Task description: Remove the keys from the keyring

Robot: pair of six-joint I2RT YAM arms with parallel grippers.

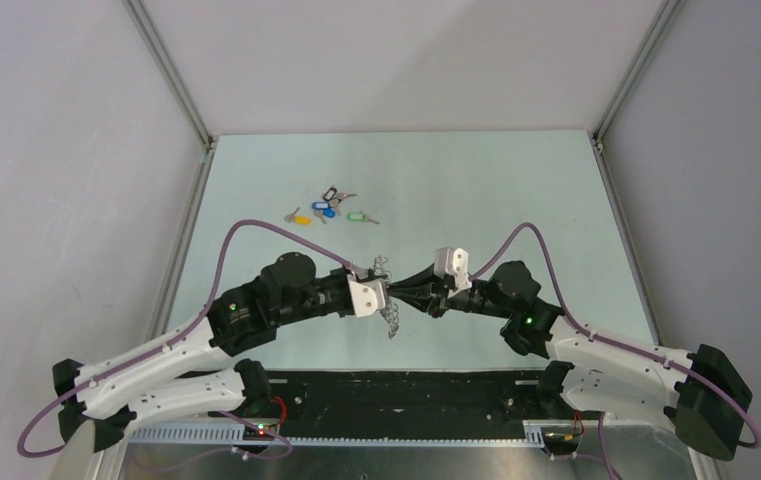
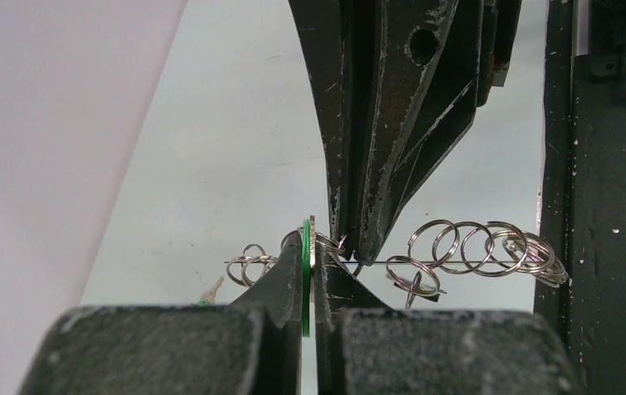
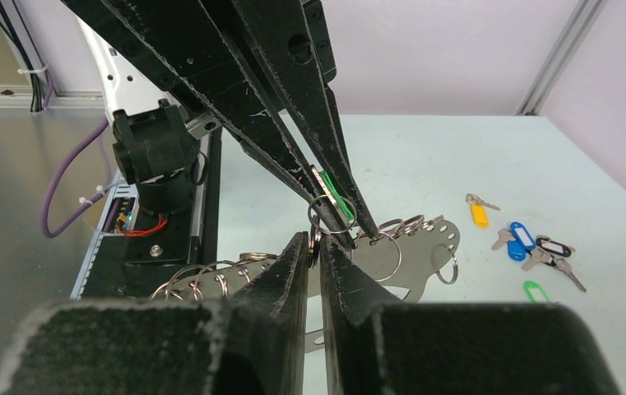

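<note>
Both grippers meet above the table's middle. My left gripper [image 1: 390, 294] [image 2: 309, 247] is shut on a thin green key tag [image 2: 305, 271] with a flat silvery piece beside it, probably a key. The tag hangs on a small silvery keyring [image 3: 326, 216]. My right gripper [image 1: 408, 292] [image 3: 316, 243] is shut on that ring's lower edge, tip to tip with the left fingers [image 3: 293, 123]. The ring belongs to a flat grey metal plate [image 3: 412, 267] with holes, lifted between the arms and carrying several split rings [image 2: 474, 247].
Loose keys with plastic tags lie at the table's back: yellow [image 1: 301, 218], blue [image 1: 322, 210], black [image 1: 331, 193] and green [image 1: 356, 216]. They also show in the right wrist view [image 3: 521, 237]. A black base strip [image 1: 406, 395] runs along the near edge.
</note>
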